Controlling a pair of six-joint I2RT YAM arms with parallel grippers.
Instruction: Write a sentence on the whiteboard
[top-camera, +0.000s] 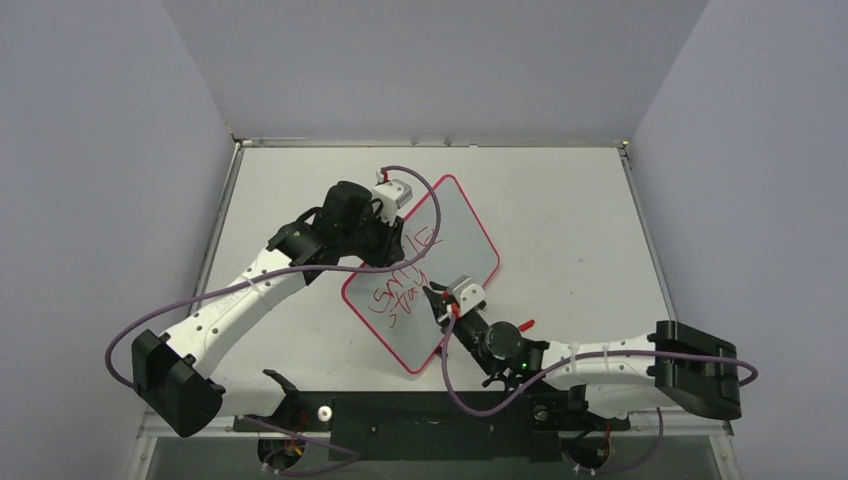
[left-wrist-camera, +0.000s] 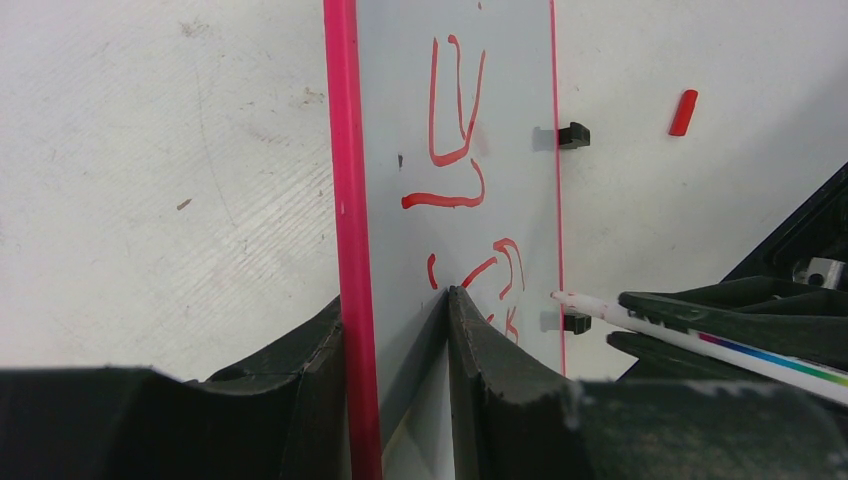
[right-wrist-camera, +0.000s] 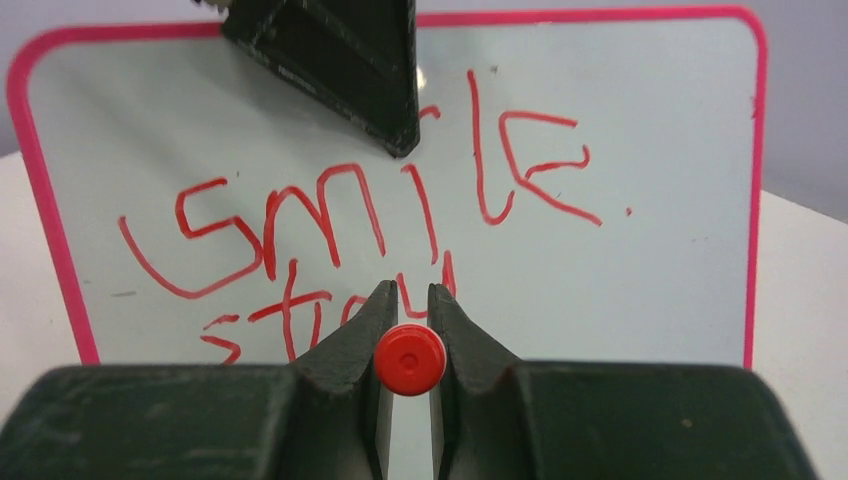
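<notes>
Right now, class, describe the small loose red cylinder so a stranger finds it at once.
On the pale table, find the large pink-bordered whiteboard. Past its edge with two black clips lies a short red cylinder. Unlike the red lettering, it sits off the board, on bare tabletop.

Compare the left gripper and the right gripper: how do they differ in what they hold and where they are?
The left gripper clamps the pink edge of the whiteboard; the right gripper pinches a marker. In the top view, the left gripper is at the whiteboard's far-left edge, the right gripper at its near-right edge. Both are black and shut on something.
</notes>
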